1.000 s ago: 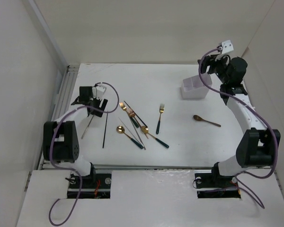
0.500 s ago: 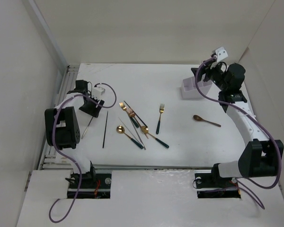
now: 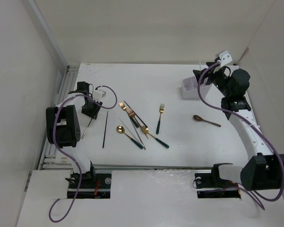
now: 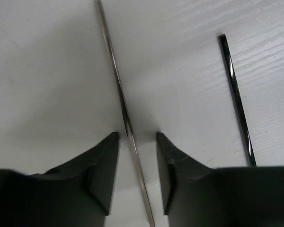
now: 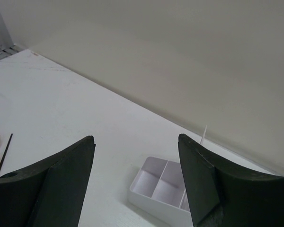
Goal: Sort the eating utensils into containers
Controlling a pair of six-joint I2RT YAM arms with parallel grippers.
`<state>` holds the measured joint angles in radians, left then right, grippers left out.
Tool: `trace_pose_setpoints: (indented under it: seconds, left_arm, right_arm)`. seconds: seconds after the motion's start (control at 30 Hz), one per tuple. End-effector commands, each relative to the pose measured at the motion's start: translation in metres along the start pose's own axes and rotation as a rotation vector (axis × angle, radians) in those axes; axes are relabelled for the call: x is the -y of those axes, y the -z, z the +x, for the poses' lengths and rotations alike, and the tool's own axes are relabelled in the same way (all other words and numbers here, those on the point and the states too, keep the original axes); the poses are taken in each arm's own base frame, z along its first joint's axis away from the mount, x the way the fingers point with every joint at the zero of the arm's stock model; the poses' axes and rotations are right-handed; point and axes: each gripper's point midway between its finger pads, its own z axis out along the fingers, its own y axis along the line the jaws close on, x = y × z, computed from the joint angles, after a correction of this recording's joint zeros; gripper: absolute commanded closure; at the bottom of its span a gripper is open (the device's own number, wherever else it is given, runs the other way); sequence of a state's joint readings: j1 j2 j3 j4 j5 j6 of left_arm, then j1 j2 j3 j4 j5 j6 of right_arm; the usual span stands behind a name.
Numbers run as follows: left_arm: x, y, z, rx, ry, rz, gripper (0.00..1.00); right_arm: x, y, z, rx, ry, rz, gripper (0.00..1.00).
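Chopstick (image 4: 120, 94) between low, parted left fingers (image 4: 102, 165)

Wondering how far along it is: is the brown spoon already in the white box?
No, the brown spoon lies on the table, apart from the white box.

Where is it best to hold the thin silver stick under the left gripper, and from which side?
Probably its shaft, from straight above. The silver stick lies flat on the table and is very slim, so only a pinch across its width fits. The left gripper is open, with one finger on each side of it.
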<state>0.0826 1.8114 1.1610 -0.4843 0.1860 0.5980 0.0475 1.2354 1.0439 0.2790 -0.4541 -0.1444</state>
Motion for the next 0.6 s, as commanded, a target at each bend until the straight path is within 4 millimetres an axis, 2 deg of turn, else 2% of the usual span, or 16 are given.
trace_pose_setpoints:
  seconds: [0.0, 0.07, 0.13, 0.17, 0.3, 0.37, 0.43, 0.5, 0.57]
  left_arm:
    - [0.008, -0.01, 0.034, -0.138, 0.019, 0.027, 0.7]
    - [0.009, -0.015, 0.039, -0.158, 0.022, 0.038, 0.81]
    - [0.009, -0.018, 0.042, -0.178, 0.035, 0.037, 1.0]
    - [0.008, -0.02, 0.04, -0.181, 0.046, 0.037, 1.0]
    - [0.008, -0.021, 0.031, -0.158, 0.07, 0.045, 1.0]
    - [0.002, -0.012, 0.015, -0.102, 0.101, 0.034, 1.0]
    - [-0.005, 0.007, -0.008, -0.01, 0.119, 0.023, 1.0]
    - [-0.003, 0.024, -0.029, 0.082, 0.138, 0.055, 1.0]
    - [-0.003, 0.054, -0.055, 0.197, 0.132, 0.072, 1.0]
  right_arm:
    - [0.002, 0.008, -0.023, 0.061, 0.047, 0.031, 0.24]
    - [0.001, 0.01, -0.023, 0.061, 0.047, 0.031, 0.24]
    - [0.0, 0.012, -0.028, 0.072, 0.052, 0.033, 0.24]
    - [-0.001, 0.013, -0.023, 0.063, 0.049, 0.032, 0.24]
    - [0.0, 0.017, -0.027, 0.062, 0.048, 0.044, 0.24]
    - [-0.001, 0.019, -0.028, 0.06, 0.047, 0.044, 0.24]
    - [-0.003, 0.02, -0.025, 0.051, 0.043, 0.032, 0.24]
    - [-0.008, 0.018, -0.026, 0.053, 0.041, 0.02, 0.24]
    - [-0.018, 0.016, -0.023, 0.049, 0.035, -0.005, 0.24]
